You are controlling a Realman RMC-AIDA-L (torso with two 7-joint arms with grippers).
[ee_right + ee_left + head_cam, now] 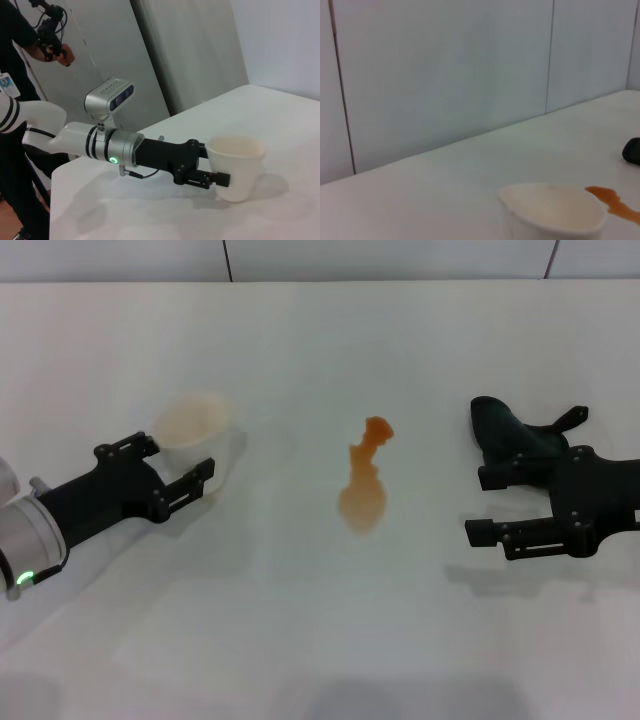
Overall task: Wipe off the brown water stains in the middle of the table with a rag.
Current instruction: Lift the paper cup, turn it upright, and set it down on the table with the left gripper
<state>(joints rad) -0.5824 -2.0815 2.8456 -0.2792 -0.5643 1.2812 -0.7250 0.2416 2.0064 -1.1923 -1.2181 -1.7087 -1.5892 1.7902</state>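
one orange-brown translucent puddle of water stains (364, 478) lies in the middle of the plain white smooth surface (300, 640), narrow and ragged at its far end, wider and rounded at its near end. one black lumpy cloth rag (510, 435) sits to its right, below the right gripper (484, 504), whose fingers are spread. one opaque whitish cup (195, 430) stands at left, between the spread fingers of the left gripper (178, 462).

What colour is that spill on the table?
Orange-brown; the spill shows best in the head view.
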